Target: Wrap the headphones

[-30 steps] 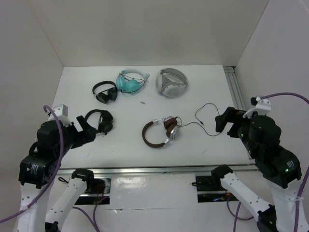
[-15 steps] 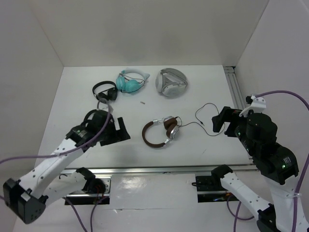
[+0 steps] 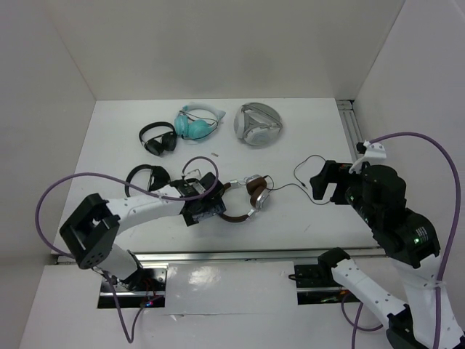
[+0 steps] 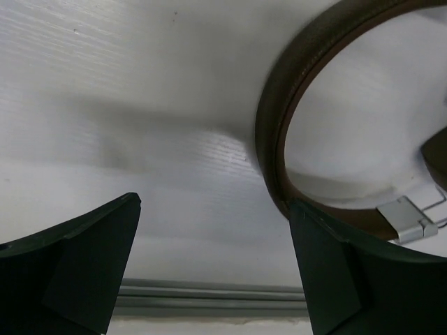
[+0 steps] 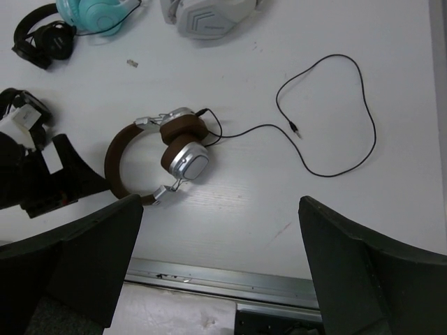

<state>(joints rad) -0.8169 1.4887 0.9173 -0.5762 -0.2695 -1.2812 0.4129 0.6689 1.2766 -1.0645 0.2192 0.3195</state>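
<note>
The headphones (image 3: 245,196) lie flat near the table's front middle, with a dark brown headband (image 4: 278,118), brown pads and silver cups (image 5: 186,161). Their thin black cable (image 3: 308,174) runs right from the cups in a loose loop (image 5: 334,115). My left gripper (image 3: 212,206) is low at the headband's left end, open and empty. In the left wrist view (image 4: 213,204) its right finger (image 4: 335,272) is against the band's outer edge. My right gripper (image 3: 322,183) hovers open and empty above the cable loop, and the right wrist view (image 5: 218,204) shows it well above the table.
Black headphones (image 3: 158,138), teal headphones (image 3: 197,121) and silver-grey headphones (image 3: 257,123) lie at the back. A second black pair (image 3: 145,177) lies just behind my left arm. A small scrap (image 3: 214,154) lies mid-table. Metal rails run along the front (image 3: 247,254) and right (image 3: 352,131) edges.
My left arm has swung from the far left across the table and dropped its open gripper at the brown headband. My right gripper has shifted slightly left. The headphones have not moved.
</note>
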